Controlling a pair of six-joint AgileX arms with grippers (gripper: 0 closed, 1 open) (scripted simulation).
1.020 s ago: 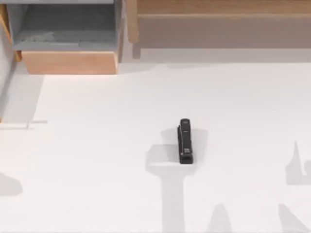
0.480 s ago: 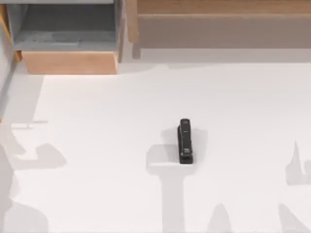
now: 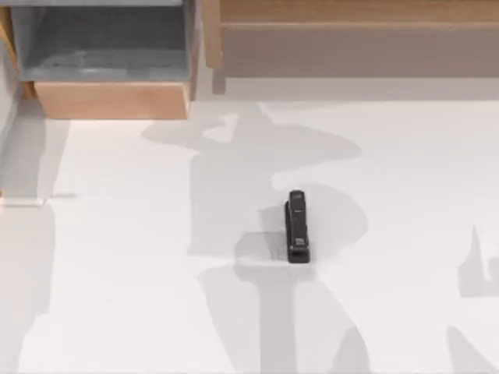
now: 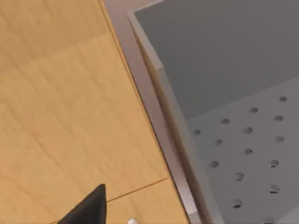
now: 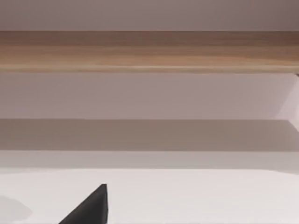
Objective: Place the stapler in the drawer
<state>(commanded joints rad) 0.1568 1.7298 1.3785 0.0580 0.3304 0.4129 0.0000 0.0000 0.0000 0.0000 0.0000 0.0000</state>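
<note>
The stapler (image 3: pixel 297 226) is small, slim and black, and lies lengthwise near the middle of the white table. The drawer (image 3: pixel 113 100) stands pulled open at the back left, with its grey inside facing up behind a light tan front panel. A broad arm shadow falls over the table around the stapler. A black corner of my left gripper (image 4: pixel 88 209) shows in the left wrist view, close over a tan wooden surface beside a grey wall. A black corner of my right gripper (image 5: pixel 91 206) shows in the right wrist view, low over the white table.
A long brown wooden ledge (image 3: pixel 351 39) runs along the back right and also appears in the right wrist view (image 5: pixel 149 51). A grey perforated panel (image 4: pixel 252 154) lies beside the wood in the left wrist view. White tabletop (image 3: pixel 405 179) spreads around the stapler.
The stapler and the drawer have not moved. A large shadow has swept from the left edge across the table's middle and now covers the stapler's area.
</note>
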